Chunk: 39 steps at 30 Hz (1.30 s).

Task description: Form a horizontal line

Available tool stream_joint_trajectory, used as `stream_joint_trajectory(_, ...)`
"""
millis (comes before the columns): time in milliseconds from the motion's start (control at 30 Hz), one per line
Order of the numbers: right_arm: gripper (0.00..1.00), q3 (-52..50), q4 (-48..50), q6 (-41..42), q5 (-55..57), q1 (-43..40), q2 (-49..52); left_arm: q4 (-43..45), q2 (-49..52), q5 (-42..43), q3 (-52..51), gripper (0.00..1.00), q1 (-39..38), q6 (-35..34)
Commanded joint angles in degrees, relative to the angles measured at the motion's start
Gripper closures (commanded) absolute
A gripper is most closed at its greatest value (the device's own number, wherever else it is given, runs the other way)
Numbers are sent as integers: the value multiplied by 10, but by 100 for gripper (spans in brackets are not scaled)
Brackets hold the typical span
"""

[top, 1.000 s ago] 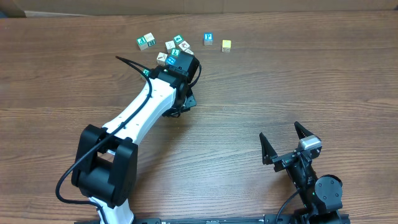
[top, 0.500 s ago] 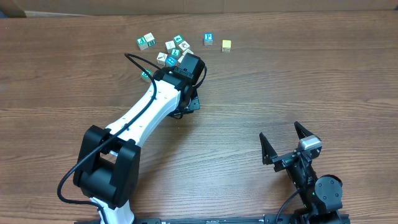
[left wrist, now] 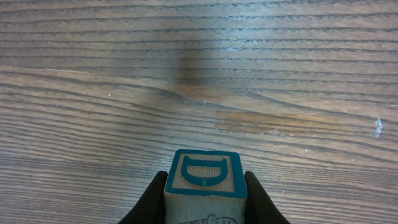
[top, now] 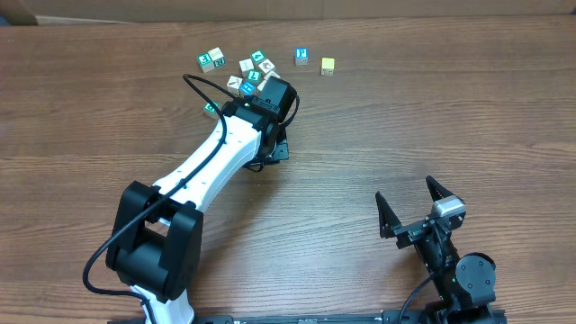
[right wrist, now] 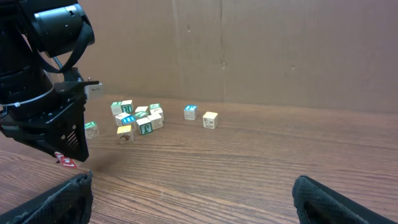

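Note:
My left gripper point(left wrist: 204, 194) is shut on a small wooden cube point(left wrist: 204, 177) whose top face has a teal border and a teal letter D. It holds the cube just above bare wood. In the overhead view this gripper point(top: 274, 147) points down, just below the loose bunch of white and teal cubes point(top: 247, 74). A teal cube point(top: 302, 56) and a yellow cube point(top: 328, 66) lie right of the bunch with a gap between them. The horizontal line, a straight row of touching cubes, shows in no view. My right gripper point(top: 416, 209) is open and empty at the front right.
One teal cube point(top: 211, 108) lies alone left of the left arm's wrist. The wooden table point(top: 432, 117) ends at a cardboard wall point(right wrist: 280, 50) behind the cubes. The bunch also shows in the right wrist view point(right wrist: 140, 118), beside the left arm point(right wrist: 43, 106).
The left arm's wrist has shifted a little to the right with the cube in it, then stayed still. The right arm has not moved.

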Motion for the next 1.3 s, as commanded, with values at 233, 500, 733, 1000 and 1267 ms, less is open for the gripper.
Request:
stream_joint_trajectory(233,0,-6,3,3,5,-2,-5,3,5,-9,-3,96,-1,7)
stream_joint_trajectory(500,0,-6,3,3,5,-2,-5,3,5,-9,-3,96,-1,6)
stream_joint_trajectory(733,0,-6,3,3,5,-2,-5,3,5,-9,-3,96,-1,6)
stream_joint_trajectory(1000,0,-6,3,3,5,-2,-5,37,5,-9,-37,96,-1,-4)
stream_joint_trajectory(1267,0,-6,3,3,5,-2,-5,59,5,-9,-41,96,-3,-4)
